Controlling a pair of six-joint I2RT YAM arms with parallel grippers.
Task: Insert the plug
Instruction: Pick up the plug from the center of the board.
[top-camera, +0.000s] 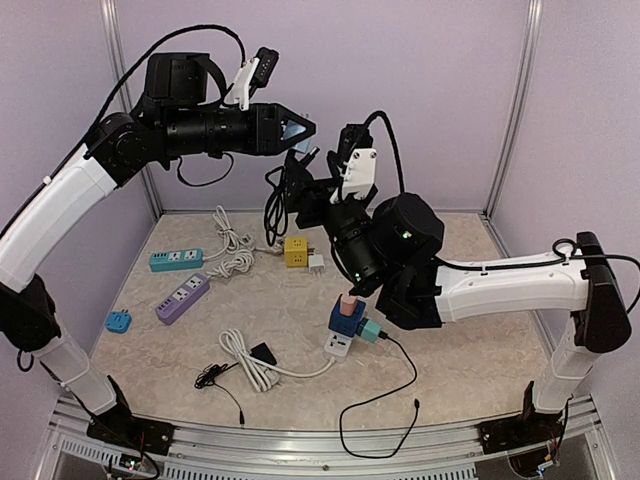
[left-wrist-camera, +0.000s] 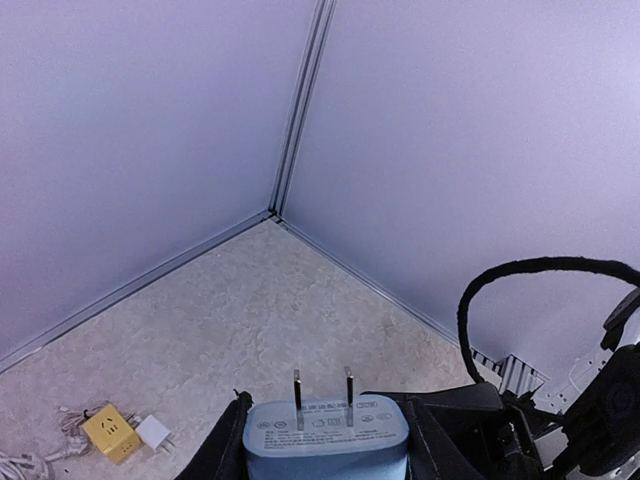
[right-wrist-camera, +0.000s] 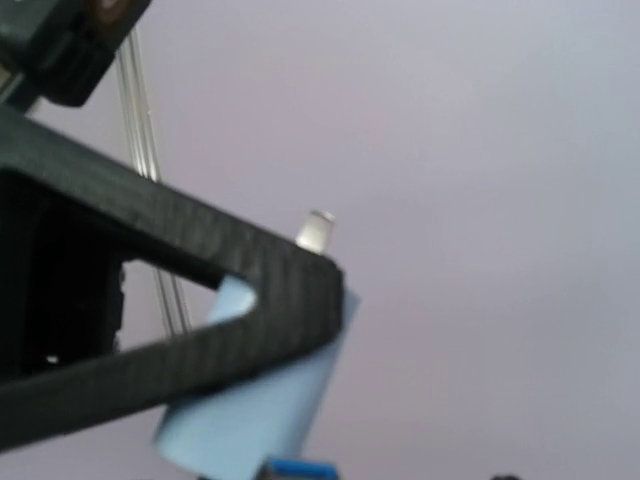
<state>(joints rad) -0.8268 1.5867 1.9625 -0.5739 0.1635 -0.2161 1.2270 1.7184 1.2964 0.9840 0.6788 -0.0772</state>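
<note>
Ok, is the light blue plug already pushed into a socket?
No, the left gripper holds the light blue plug with both prongs bare in the air.

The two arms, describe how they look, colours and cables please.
The left arm and right arm have white links, black joints and black cables looping alongside. Each wrist carries a white camera bracket. The left gripper is black with triangular cut-outs.

Pale lilac walls (top-camera: 430, 80) stand behind and on both sides of the table (top-camera: 470, 350), which has a beige mottled top. Silver metal posts (top-camera: 513, 110) at table's far corners. Ribbed aluminium rail (top-camera: 260, 447) along table's near edge. Soft, even light.
</note>
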